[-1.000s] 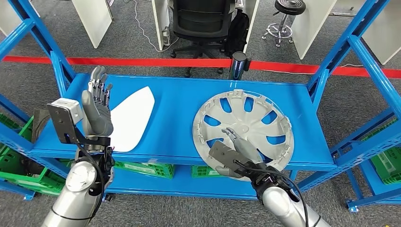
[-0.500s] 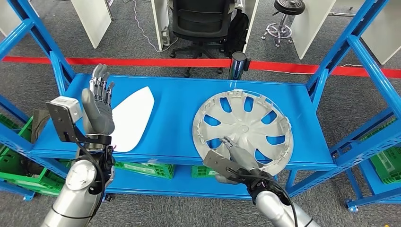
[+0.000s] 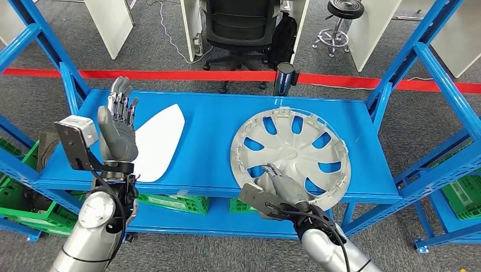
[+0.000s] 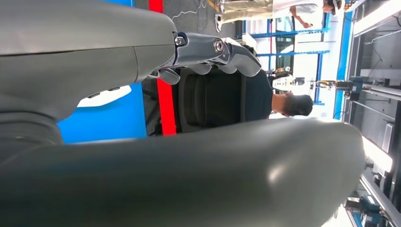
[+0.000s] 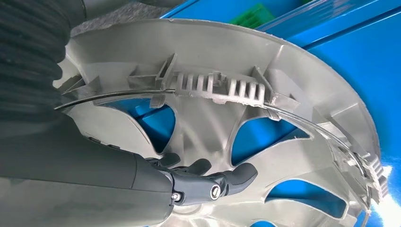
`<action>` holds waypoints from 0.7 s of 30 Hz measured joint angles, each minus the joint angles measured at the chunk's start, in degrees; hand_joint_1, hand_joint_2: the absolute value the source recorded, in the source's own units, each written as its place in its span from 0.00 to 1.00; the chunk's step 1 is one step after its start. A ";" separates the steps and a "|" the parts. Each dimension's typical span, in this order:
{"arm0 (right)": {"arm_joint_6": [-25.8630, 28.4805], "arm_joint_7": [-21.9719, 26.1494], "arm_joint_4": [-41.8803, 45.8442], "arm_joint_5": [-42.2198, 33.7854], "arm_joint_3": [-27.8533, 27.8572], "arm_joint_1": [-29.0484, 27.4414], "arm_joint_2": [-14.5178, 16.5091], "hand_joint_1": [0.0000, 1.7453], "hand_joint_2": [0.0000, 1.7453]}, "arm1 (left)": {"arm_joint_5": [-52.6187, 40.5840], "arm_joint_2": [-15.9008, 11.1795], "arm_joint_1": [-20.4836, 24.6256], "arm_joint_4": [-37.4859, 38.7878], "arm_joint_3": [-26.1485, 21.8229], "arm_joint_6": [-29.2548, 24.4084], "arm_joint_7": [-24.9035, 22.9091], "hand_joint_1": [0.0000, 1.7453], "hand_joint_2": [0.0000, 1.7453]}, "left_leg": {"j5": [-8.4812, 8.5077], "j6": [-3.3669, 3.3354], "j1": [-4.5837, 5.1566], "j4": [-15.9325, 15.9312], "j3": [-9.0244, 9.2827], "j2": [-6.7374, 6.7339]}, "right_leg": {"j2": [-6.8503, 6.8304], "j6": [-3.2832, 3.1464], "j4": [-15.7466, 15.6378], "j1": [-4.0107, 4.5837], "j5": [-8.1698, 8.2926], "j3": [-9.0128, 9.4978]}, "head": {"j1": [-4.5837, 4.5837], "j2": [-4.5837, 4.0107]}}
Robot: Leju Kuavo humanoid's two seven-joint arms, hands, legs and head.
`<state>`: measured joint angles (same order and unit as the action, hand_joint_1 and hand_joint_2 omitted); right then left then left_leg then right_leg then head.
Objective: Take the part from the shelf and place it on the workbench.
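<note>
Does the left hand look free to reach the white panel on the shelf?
Probably yes: the left hand hovers open, raised beside the white panel, and nothing lies between them on the shelf.

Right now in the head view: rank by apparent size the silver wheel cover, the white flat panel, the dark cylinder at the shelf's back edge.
1. Silver spoked wheel cover, largest by far.
2. White flat panel, partly hidden behind the left hand.
3. Dark cylinder, smallest, though it stands farthest from the camera, so it looks smaller than it is.
</note>
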<state>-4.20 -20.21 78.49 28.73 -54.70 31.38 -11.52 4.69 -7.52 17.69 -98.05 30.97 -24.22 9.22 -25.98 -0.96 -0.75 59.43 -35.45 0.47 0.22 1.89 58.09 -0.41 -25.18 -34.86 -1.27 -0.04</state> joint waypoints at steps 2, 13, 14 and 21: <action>0.01 -0.09 -0.42 1.33 -0.03 0.10 0.05 0.00 1.00 | 0.19 0.00 -0.01 -0.01 0.00 0.18 0.09 0.00 0.00 | 0.00 0.00 0.00 0.00 0.01 0.00 | 0.00 0.00 0.00 0.00 0.00 0.01 | 0.02 0.00; -0.23 -0.30 -1.93 3.71 -0.05 0.82 0.17 0.00 1.00 | 0.63 0.00 -0.01 -0.15 0.00 0.56 0.51 0.00 0.00 | 0.01 0.00 0.00 0.00 0.05 0.00 | 0.00 0.01 0.00 0.00 0.01 0.06 | 0.05 0.00; -0.45 -0.46 -2.16 4.86 -0.09 0.94 0.17 0.00 1.00 | 0.76 0.00 -0.01 -0.15 0.00 0.68 0.58 0.00 0.00 | 0.01 0.00 0.00 0.00 0.05 0.00 | 0.00 0.01 0.00 0.00 0.01 0.06 | 0.05 0.00; -1.53 -1.05 -3.90 12.12 -0.33 1.55 0.17 0.00 1.00 | 1.48 0.00 -0.01 -0.18 -0.22 1.21 0.76 0.00 0.00 | 0.01 0.00 0.00 0.00 0.05 0.01 | -0.01 0.01 -0.01 0.00 0.01 0.07 | 0.11 0.00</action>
<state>-5.73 -21.26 74.60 40.85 -55.03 32.93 -11.34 6.17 -7.52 17.67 -98.23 30.75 -23.01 9.98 -25.97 -0.96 -0.74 59.43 -35.40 0.48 0.21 1.89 58.08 -0.42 -25.17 -34.79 -1.16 -0.04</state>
